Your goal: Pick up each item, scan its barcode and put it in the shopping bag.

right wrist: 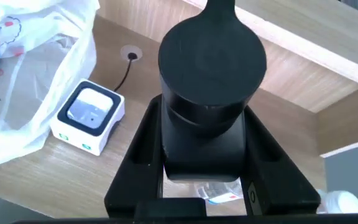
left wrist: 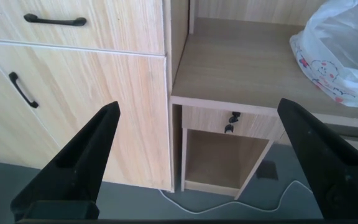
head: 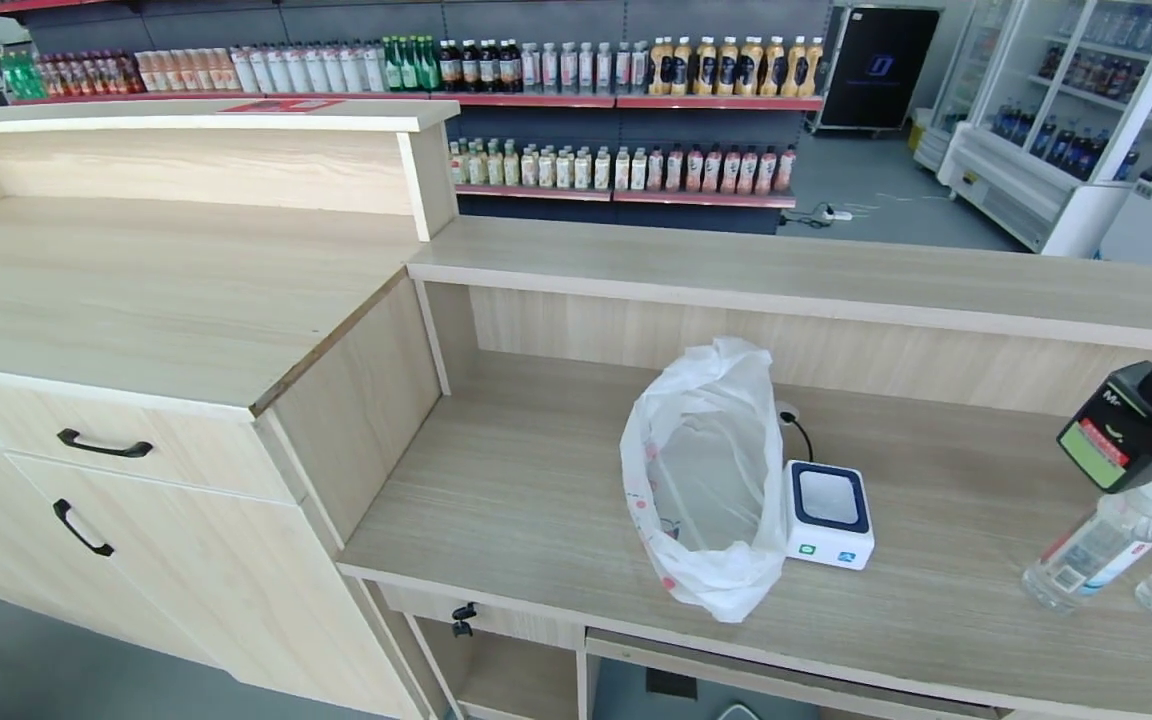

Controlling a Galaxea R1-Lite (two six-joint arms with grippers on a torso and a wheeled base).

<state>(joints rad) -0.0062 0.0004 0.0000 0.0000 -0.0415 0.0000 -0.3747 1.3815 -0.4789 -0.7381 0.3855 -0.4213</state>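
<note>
The right end effector [right wrist: 204,115] is clamped on a black pump bottle [right wrist: 211,59], one finger pressed against each side of its dark body, and holds it in the air above the right end of the wooden surface [head: 536,500], with the pump head uppermost and a green and red label facing out in the head view. Beneath it two clear bottles [head: 1096,548] stand upright on the surface, close to each other. Well to their left stands the barcode scanner [head: 829,512], a small white box with a dark-framed window facing up, its cable [head: 802,435] running back to a hole in the surface. The white shopping bag [head: 706,480] rests just beside the scanner, against its left side, its mouth gaping open. The left end effector [left wrist: 197,104] is held high in front of the cabinet [left wrist: 92,93], above the grey floor [left wrist: 135,205], its fingers [left wrist: 73,168] spread wide apart and holding nothing. Shelves [head: 626,100] of drinks line the room behind
</note>
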